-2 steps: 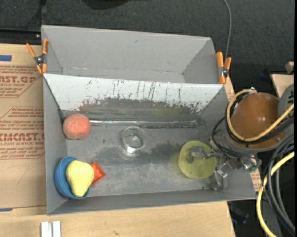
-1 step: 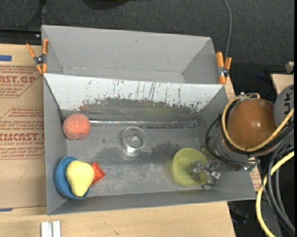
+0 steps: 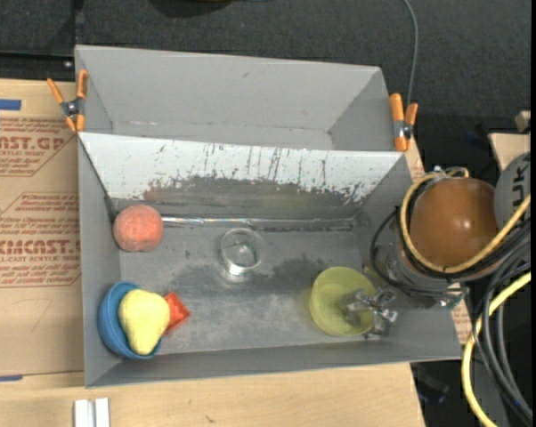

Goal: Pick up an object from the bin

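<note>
My gripper (image 3: 368, 313) is low in the bin's front right corner, its metal fingers resting on the right part of a yellow-green round cup or bowl (image 3: 335, 299). The fingers look close together over the bowl's rim, though whether they pinch it is unclear. A clear glass cup (image 3: 239, 252) stands in the middle of the bin floor, to the left of the bowl.
A pink-orange ball (image 3: 138, 228) lies at the left wall. In the front left corner sits a blue dish (image 3: 110, 323) with a yellow pear-shaped toy (image 3: 143, 320) and a small orange piece (image 3: 176, 310). The arm with its orange dome hangs over the right rim.
</note>
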`<action>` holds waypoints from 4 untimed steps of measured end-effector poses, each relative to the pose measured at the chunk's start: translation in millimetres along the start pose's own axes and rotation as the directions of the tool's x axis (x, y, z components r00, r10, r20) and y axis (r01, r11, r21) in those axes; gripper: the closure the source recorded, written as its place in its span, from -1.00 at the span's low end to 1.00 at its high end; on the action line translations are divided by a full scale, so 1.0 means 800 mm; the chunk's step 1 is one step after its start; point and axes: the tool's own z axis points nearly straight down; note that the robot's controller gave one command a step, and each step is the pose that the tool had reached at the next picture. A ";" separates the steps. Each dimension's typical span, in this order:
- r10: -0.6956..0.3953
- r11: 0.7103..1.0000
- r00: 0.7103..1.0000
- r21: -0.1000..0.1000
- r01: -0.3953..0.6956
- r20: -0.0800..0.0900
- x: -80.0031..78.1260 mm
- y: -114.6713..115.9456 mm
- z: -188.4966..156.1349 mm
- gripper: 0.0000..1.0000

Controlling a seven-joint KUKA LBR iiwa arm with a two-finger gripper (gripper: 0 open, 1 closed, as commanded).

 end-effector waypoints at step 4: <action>0.000 1.000 1.000 -0.002 0.000 0.000 -0.001 0.001 -0.048 1.00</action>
